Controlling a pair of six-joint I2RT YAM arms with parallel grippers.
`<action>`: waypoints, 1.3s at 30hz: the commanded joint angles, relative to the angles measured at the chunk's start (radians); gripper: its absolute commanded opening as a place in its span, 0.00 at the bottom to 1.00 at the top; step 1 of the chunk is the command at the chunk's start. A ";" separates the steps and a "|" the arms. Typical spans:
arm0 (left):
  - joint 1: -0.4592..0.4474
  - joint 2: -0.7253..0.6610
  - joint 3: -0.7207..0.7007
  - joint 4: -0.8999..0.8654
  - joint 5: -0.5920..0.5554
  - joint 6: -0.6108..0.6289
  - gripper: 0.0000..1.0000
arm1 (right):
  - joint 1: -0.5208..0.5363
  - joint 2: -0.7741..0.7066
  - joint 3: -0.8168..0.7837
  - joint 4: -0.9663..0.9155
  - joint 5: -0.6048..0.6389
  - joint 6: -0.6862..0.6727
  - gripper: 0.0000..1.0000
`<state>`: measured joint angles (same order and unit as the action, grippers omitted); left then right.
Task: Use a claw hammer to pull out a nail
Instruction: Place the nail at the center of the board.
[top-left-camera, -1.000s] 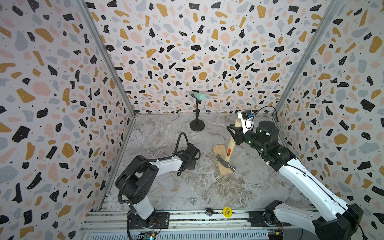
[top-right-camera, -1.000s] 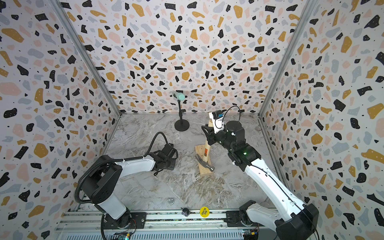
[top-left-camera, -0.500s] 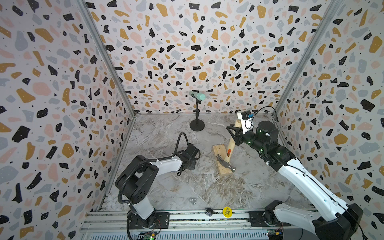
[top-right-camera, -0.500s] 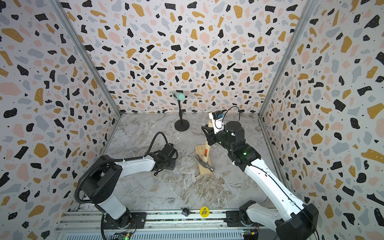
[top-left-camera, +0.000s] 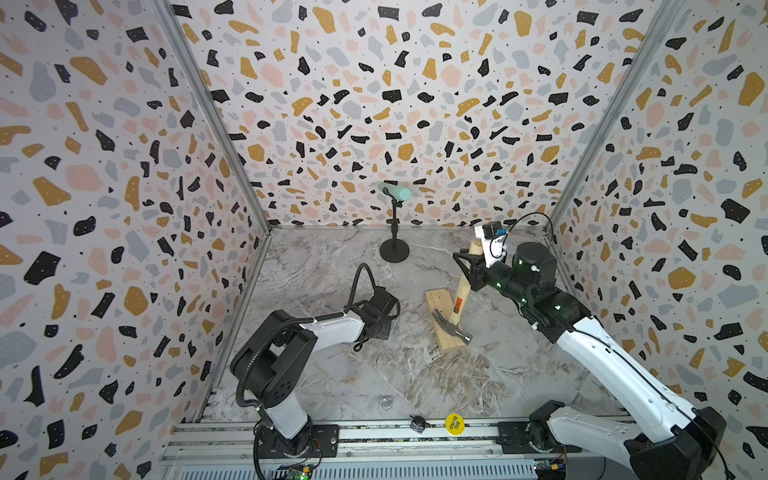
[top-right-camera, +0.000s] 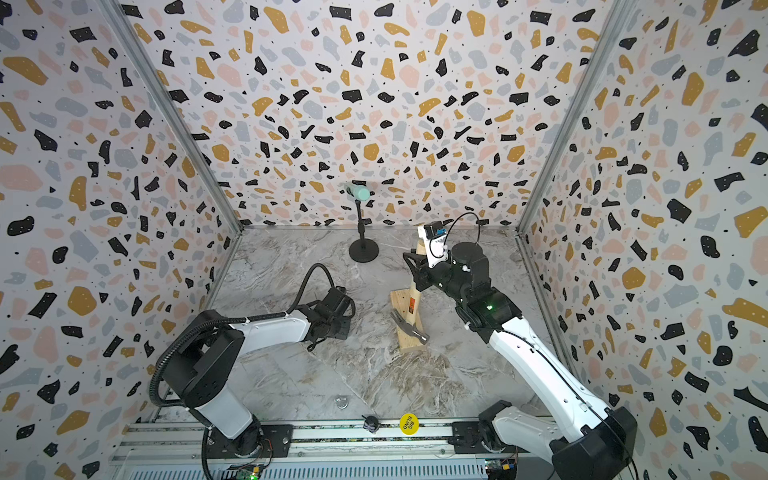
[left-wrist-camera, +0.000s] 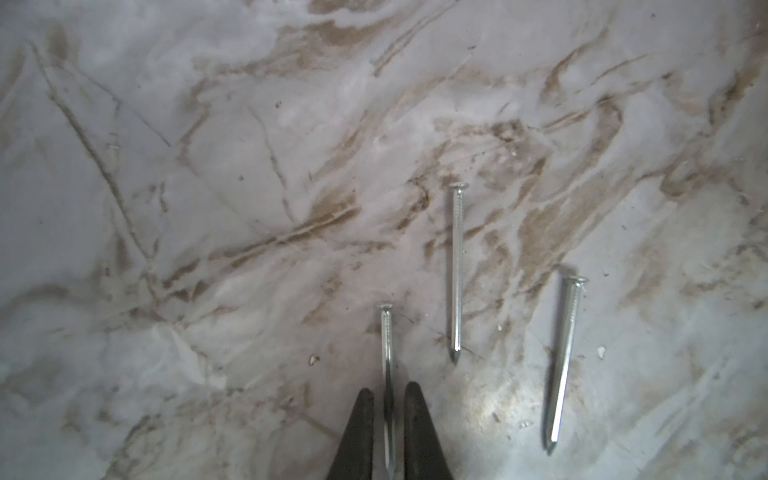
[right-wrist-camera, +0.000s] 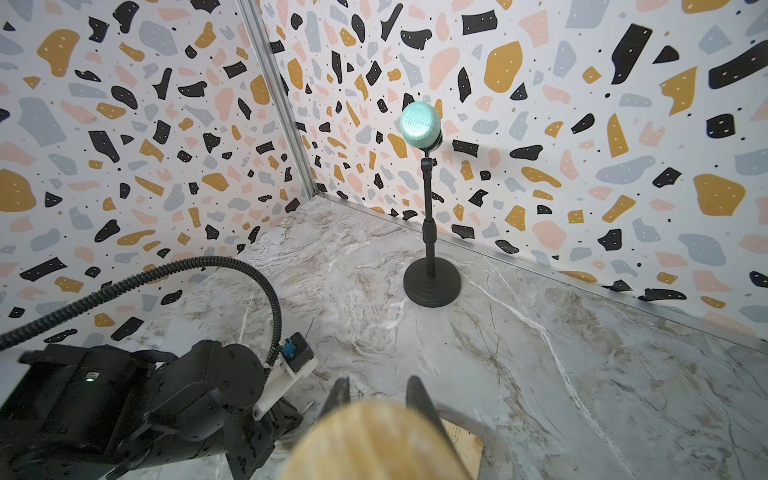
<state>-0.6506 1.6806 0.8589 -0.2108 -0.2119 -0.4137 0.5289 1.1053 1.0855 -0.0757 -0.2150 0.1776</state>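
The claw hammer (top-left-camera: 460, 296) leans with its steel head (top-left-camera: 451, 328) on a pale wood block (top-left-camera: 435, 300), seen in both top views. My right gripper (top-left-camera: 467, 266) is shut on the wooden handle (right-wrist-camera: 374, 440) near its upper end. My left gripper (left-wrist-camera: 388, 392) points down at the marble floor, left of the block. Its fingers stand slightly apart, and a thin silver nail (left-wrist-camera: 387, 345) lies between them with a narrow gap on each side. Two more nails (left-wrist-camera: 456, 270) (left-wrist-camera: 563, 361) lie beside it.
A black microphone stand (top-left-camera: 394, 249) with a green head stands at the back middle. A yellow sticker (top-left-camera: 454, 424), a black knob (top-left-camera: 417, 423) and a small metal ring (top-left-camera: 386, 402) sit by the front rail. Patterned walls close three sides.
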 joint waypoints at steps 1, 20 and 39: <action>0.005 -0.021 0.002 -0.035 -0.003 -0.007 0.13 | 0.006 -0.051 0.033 0.109 -0.001 0.025 0.00; 0.005 -0.183 0.089 -0.104 0.022 0.016 0.34 | 0.005 -0.026 0.074 0.085 -0.037 0.058 0.00; 0.002 -0.390 0.048 0.027 0.088 0.053 0.44 | -0.001 0.032 0.160 0.018 -0.092 0.090 0.00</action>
<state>-0.6506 1.3262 0.9268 -0.2386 -0.1467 -0.3790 0.5285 1.1522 1.1706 -0.1154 -0.2703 0.2256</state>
